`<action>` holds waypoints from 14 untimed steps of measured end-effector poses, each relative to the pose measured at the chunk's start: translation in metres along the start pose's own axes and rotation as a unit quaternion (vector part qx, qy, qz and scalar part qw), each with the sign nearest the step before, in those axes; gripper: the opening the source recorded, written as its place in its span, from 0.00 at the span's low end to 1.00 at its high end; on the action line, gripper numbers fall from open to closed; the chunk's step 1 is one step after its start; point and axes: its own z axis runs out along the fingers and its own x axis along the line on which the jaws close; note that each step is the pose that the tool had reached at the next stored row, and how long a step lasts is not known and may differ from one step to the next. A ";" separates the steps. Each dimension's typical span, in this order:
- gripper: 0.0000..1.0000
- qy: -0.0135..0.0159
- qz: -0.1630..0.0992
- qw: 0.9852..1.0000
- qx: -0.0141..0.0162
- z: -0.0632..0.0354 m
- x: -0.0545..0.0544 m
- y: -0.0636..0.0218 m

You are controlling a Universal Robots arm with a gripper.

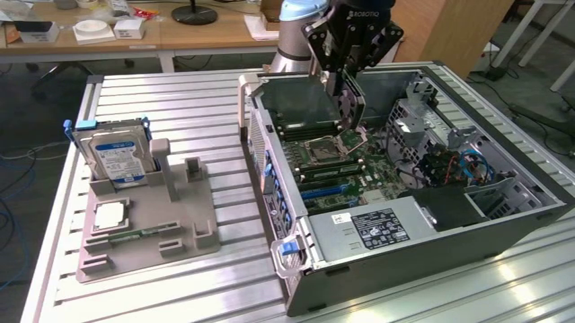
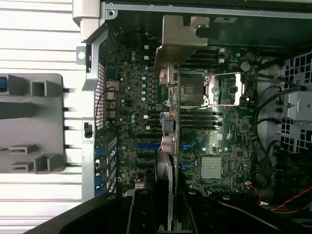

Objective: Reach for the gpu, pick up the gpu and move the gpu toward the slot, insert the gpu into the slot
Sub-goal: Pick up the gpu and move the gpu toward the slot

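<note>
Here, gpu (image 1: 351, 104) above motherboard (image 1: 357, 169), CPU socket (image 1: 322, 147)

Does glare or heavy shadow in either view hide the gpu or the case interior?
Exterior view: light glares off the table slats toward the exterior view's right, and the gpu in the gripper reads dark against the case but stays distinct. Wrist view: the table is washed out white, the gpu's bracket catches light, and the gripper lies in shadow.
</note>
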 end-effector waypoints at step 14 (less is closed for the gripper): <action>0.27 0.000 0.000 1.000 0.000 0.0007 -0.009 0.0000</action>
